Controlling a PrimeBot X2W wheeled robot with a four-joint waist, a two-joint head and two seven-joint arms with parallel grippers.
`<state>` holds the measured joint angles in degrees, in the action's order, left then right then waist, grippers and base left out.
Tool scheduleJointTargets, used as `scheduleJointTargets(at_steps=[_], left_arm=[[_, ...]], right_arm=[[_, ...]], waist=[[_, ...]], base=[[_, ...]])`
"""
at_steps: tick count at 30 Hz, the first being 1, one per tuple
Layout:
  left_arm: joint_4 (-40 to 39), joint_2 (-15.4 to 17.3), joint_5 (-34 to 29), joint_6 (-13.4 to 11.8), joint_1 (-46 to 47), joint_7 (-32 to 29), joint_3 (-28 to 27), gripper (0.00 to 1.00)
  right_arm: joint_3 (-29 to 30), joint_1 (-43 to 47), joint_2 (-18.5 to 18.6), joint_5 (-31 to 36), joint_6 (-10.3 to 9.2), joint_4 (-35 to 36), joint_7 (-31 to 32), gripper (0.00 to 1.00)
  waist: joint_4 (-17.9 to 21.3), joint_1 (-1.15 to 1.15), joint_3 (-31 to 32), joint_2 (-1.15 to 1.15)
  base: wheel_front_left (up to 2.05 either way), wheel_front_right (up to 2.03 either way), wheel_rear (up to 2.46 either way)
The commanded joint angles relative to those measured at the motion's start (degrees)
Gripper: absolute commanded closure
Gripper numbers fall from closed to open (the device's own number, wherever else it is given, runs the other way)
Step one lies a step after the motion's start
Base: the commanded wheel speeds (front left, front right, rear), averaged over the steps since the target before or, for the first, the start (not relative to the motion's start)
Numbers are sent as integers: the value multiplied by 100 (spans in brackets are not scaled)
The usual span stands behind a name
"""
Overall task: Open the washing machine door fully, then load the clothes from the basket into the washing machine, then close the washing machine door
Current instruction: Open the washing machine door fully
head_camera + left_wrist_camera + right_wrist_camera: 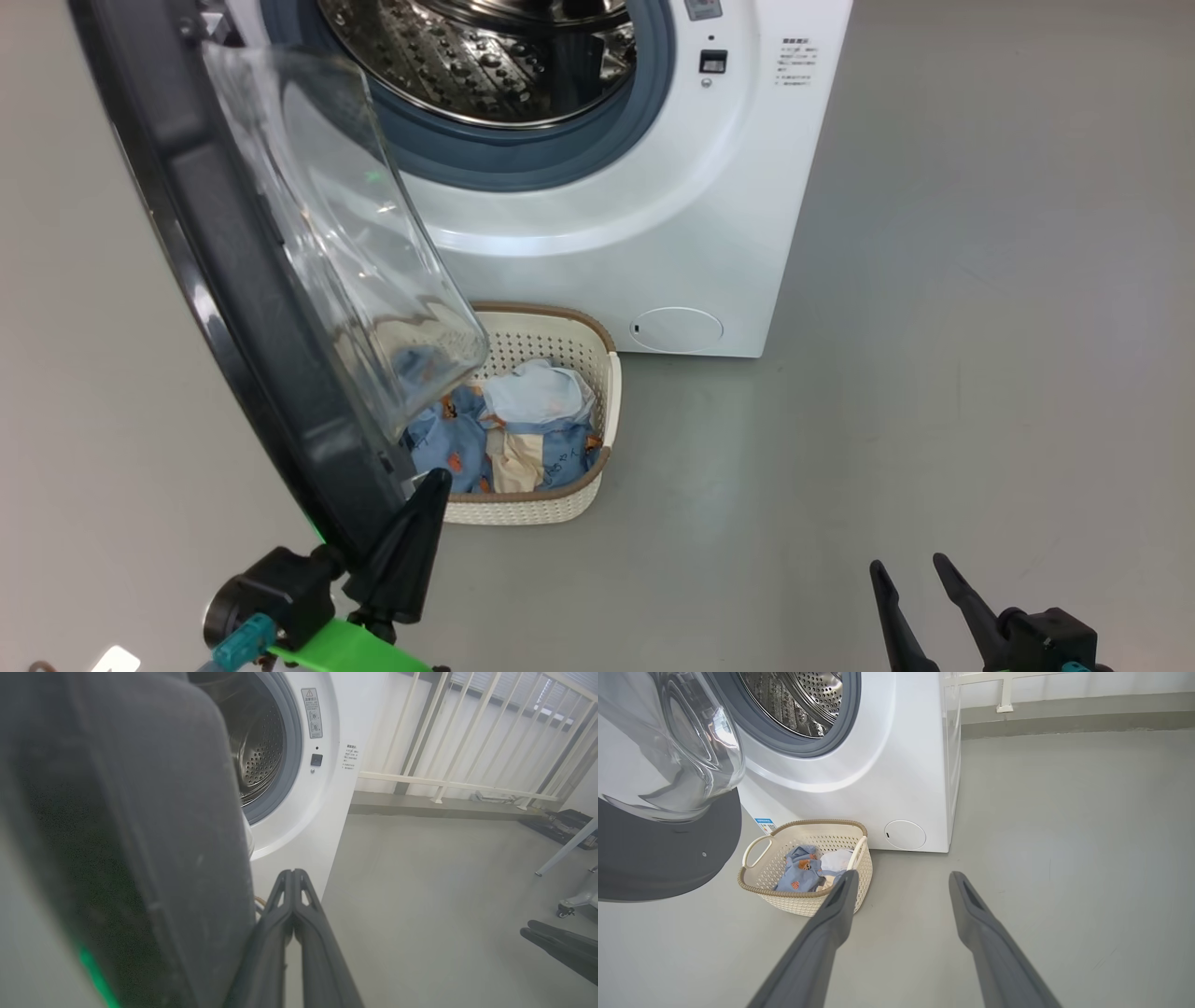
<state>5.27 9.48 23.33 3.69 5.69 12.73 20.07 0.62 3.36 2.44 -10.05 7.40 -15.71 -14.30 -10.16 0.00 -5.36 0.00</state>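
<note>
Beside the door rim, left gripper pinched closed — right gripper spread above floor.

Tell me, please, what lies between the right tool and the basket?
Only bare grey floor lies between the right tool and the basket. The head view shows this stretch plainly.

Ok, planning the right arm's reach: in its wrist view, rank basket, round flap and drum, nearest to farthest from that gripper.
1. basket, on the floor, left.
2. round flap, low on the washing machine front.
3. drum, upper left, deepest.
</note>
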Motion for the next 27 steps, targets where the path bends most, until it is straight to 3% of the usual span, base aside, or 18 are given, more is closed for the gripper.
scheduleJointTargets(at_steps=[1, 27], left_arm=[[-176, 176, -17, -103, 61, -35, -299, 100], [-494, 316, 175, -521, -306, -271, -513, 100]], right_arm=[[-169, -164, 43, -39, 9, 92, -70, 0], [-210, -111, 43, -81, 9, 21, -70, 0]], waist=[[-30, 0, 8, 0], [-503, 0, 129, 0]], base=[[0, 0, 0], [0, 0, 0]])
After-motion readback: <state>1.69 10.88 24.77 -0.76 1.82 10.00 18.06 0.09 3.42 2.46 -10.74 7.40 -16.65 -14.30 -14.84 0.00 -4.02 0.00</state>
